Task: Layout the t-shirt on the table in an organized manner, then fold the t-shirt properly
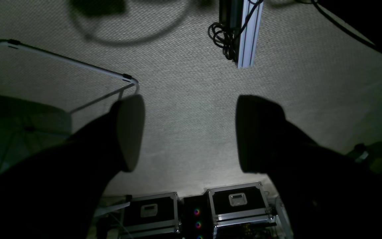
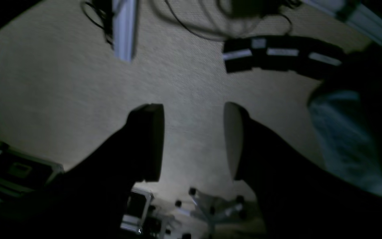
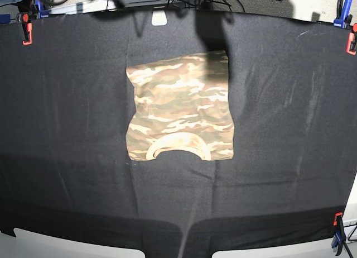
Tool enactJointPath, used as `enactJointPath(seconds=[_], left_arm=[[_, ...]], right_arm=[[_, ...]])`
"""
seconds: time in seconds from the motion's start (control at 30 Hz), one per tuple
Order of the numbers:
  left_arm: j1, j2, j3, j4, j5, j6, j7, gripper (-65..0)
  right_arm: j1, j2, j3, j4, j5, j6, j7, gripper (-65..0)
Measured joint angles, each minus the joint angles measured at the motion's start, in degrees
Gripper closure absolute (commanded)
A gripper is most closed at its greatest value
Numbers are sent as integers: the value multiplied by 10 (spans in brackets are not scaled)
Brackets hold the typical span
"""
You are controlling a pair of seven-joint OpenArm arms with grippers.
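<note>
A wide table (image 3: 67, 135) draped in matte black cloth fills the overhead base view, with red and blue clamps (image 3: 24, 32) at its corners. Near the middle of it, slightly toward the far edge, lies the t-shirt (image 3: 179, 113), a camouflage print in tan, olive and cream, already folded into a compact, roughly square packet with its pale ribbed neck band (image 3: 179, 147) curving along the near edge. Its slightly longer axis runs from the near edge of the table to the far edge. Neither arm appears in this overhead view, so both claws are well apart from the shirt and lifted clear of the table. The left gripper (image 1: 191, 132), seen from its own wrist camera, has its two dark fingers spread wide with nothing between them; beyond it is only pale carpeted floor (image 1: 184, 93) and some equipment cases (image 1: 237, 202), with no shirt or table in sight. The right gripper (image 2: 194, 142) also stands parted and empty, somewhat narrower than the left, over the same kind of floor, with the base of an office chair (image 2: 211, 202) below it. Because neither wrist view shows the shirt, I cannot tell which arm is nearer. Judging from the neat packet, the folding looks essentially finished, with both arms apparently drawn away from the work.
</note>
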Motion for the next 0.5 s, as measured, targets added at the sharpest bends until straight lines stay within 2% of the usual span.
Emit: enactJointPath(seconds=[0.23,0.5], left_arm=[[0,0,0,0,0,0,0,-404],[0,0,0,0,0,0,0,-404]], right_arm=[[-2,-20,0,0,6,0,11,-280],[-1,-19,0,0,6,0,14,-280]])
